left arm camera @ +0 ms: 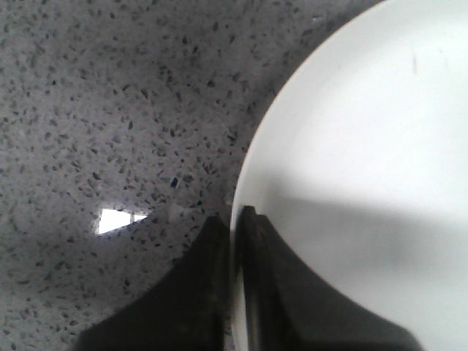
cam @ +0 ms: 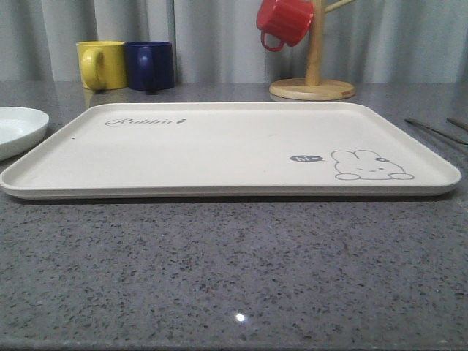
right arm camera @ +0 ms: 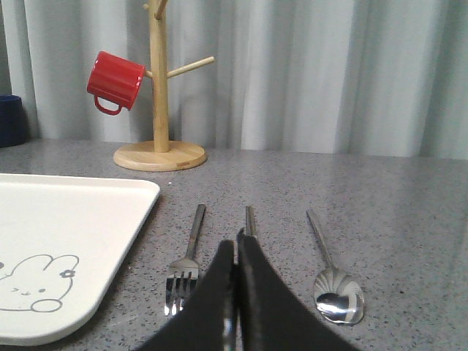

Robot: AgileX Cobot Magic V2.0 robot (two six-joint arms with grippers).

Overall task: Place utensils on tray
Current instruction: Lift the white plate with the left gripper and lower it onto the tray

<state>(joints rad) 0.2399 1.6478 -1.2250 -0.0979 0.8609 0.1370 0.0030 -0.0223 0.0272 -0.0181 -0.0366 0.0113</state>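
Observation:
The cream tray [cam: 219,146] with its grey rabbit drawing lies flat in the middle of the speckled grey counter, with nothing on it. To its right lie the silver utensils [cam: 435,130]. In the right wrist view the fork [right arm camera: 191,248] is nearest the tray [right arm camera: 66,219]. The knife is in the middle and the spoon [right arm camera: 333,281] is farthest out. My right gripper [right arm camera: 235,245] is shut, hovering over the near end of the knife and hiding it. My left gripper [left arm camera: 234,219] is closing on the rim of a white plate [left arm camera: 365,146].
The white plate [cam: 14,128] sits just left of the tray. At the back stand a yellow mug [cam: 102,64], a dark blue mug [cam: 150,64] and a wooden mug tree [cam: 313,80] with a red mug [cam: 284,20] hanging on it. A grey curtain closes the back.

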